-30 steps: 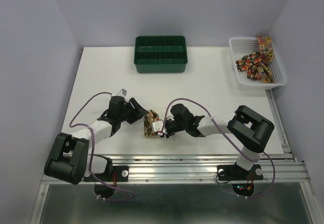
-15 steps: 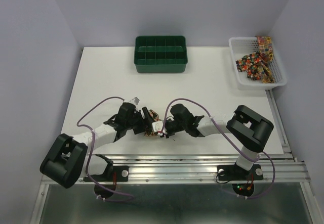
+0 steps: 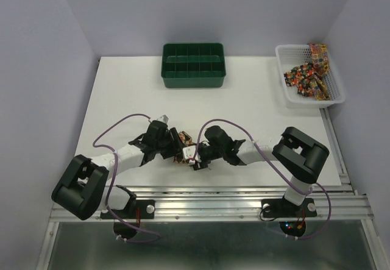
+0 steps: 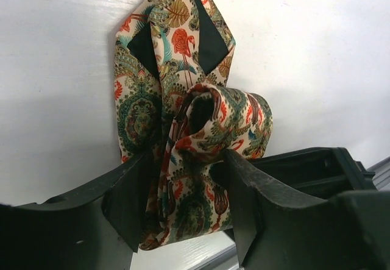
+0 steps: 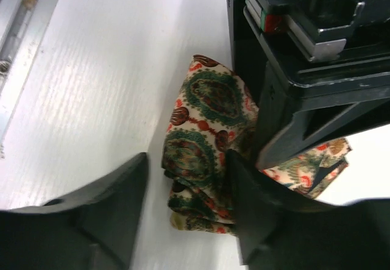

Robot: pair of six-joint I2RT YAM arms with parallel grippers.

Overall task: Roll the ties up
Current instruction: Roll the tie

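Gripping the rolled tie (image 4: pixel 201 130) with the left fingers (image 4: pixel 131 200), 1 black pad pressed against each side of the coil. From the left wrist, a loose roll with a hollow centre, resting over a flat stretch of the same tie running out to a pointed tip on the white bench (image 4: pixel 317 50). Printed in tan, green and red, with dark lining showing at the tip. Spread apart at the right fingers (image 5: pixel 256 221) and holding nothing: fabric touching 1 finger, a strip of bare bench between the roll and the other. In the right wrist view, the black housing (image 5: pixel 286 105) of the left fingers just above the roll, 1 of its pads dug into the folds. From overhead, near the front edge of the bench, roughly midway between the 2 arm bases, mostly hidden under both sets of fingers, with only a scrap of brown print showing. Well behind, near the rear edge, a green compartment tray (image 3: pixel 194 82). At the rear right corner, a white mesh basket (image 3: pixel 292 102) with more ties (image 3: pixel 308 78) heaped inside, 1 piece draped over its far right corner.
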